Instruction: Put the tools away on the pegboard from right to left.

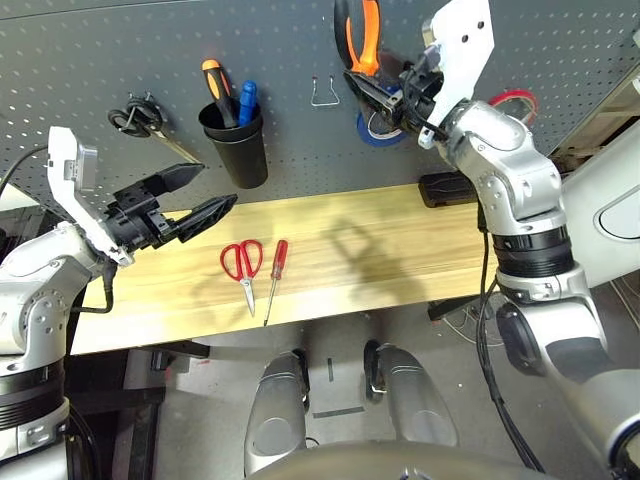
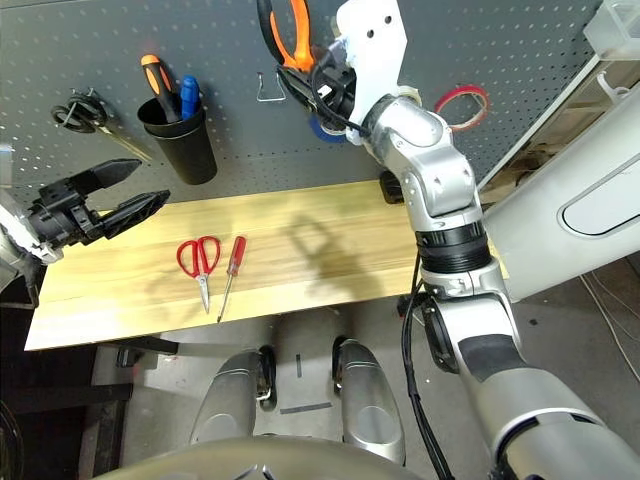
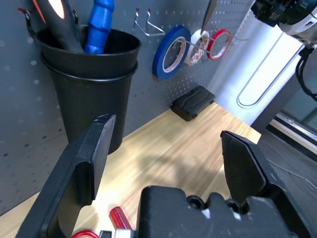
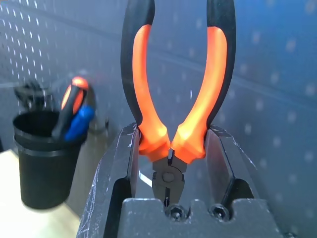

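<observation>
The right gripper has its two black fingers pressed on the orange-and-black-handled pliers, one finger on each side where the handles meet the metal head. The handles point up, and the pliers are held high against the big dark grey pegboard full of small holes. Just beside them on the board hang a blue tape roll, a white tape roll and the thin red tape ring. An empty metal hook is next, then a black cup holding an orange-and-black tool and a blue one. Black-handled scissors hang at the far left. The left gripper hangs above the left end of the light wooden tabletop with its fingers wide apart and nothing between them. The red-handled scissors and the slim red-handled screwdriver lie side by side on the tabletop, near the left gripper.
</observation>
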Action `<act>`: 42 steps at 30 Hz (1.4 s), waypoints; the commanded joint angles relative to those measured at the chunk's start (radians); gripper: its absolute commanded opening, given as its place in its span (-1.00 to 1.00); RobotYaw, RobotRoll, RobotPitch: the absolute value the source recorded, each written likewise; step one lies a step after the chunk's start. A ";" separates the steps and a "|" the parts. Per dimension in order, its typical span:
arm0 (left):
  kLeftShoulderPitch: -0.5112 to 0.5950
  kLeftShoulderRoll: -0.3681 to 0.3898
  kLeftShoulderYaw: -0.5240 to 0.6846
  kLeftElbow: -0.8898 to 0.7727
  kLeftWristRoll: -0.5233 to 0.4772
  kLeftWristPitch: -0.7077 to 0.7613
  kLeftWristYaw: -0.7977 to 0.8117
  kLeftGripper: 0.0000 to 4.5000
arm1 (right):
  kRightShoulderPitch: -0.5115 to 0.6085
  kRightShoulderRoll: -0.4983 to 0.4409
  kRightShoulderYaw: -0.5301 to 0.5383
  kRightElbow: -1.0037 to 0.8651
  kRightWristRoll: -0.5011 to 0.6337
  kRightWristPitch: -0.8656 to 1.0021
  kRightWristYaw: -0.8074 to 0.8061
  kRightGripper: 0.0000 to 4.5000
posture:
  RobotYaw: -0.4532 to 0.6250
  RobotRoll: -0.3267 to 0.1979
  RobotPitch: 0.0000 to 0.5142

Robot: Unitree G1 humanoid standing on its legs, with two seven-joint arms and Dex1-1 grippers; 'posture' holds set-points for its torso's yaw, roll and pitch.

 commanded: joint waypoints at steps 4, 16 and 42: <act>0.005 0.007 -0.001 -0.029 -0.025 0.029 0.008 1.00 | -0.051 0.048 0.027 0.117 -0.087 -0.171 -0.045 -0.09 | -0.10 0.25 -0.58; 0.001 0.009 -0.010 -0.043 -0.028 0.050 0.014 1.00 | -0.114 0.152 0.077 0.332 -0.249 -0.367 -0.194 -0.09 | -0.10 0.25 -0.56; -0.011 -0.003 -0.024 -0.065 -0.024 0.048 0.035 1.00 | -0.192 0.195 0.098 0.554 -0.333 -0.553 -0.236 -0.09 | -0.08 0.25 -0.61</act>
